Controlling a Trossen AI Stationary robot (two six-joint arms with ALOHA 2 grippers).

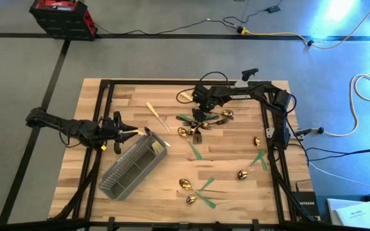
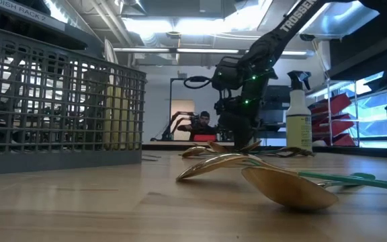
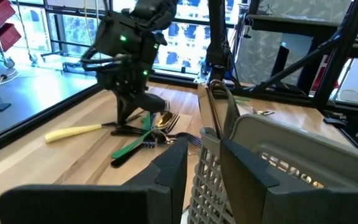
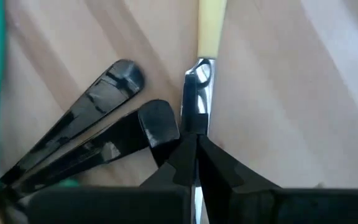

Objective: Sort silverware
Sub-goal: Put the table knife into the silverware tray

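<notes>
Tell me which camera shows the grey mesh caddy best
The high view: it shows the whole grey mesh caddy lying on the table's left half. The low view shows only one side wall, the left wrist view only a near corner, and the right wrist view nothing.

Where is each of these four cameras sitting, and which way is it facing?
High view: overhead, straight down on the table; both arms show, left gripper at the caddy, right gripper on the cutlery pile.
Low view: tabletop height, level across; a spoon up close, the right arm behind.
Left wrist view: past its own fingers, over the caddy's rim, toward the right arm.
Right wrist view: down at the table, shut fingers on a cream-handled knife.
Shared: high and low both see the caddy.
</notes>
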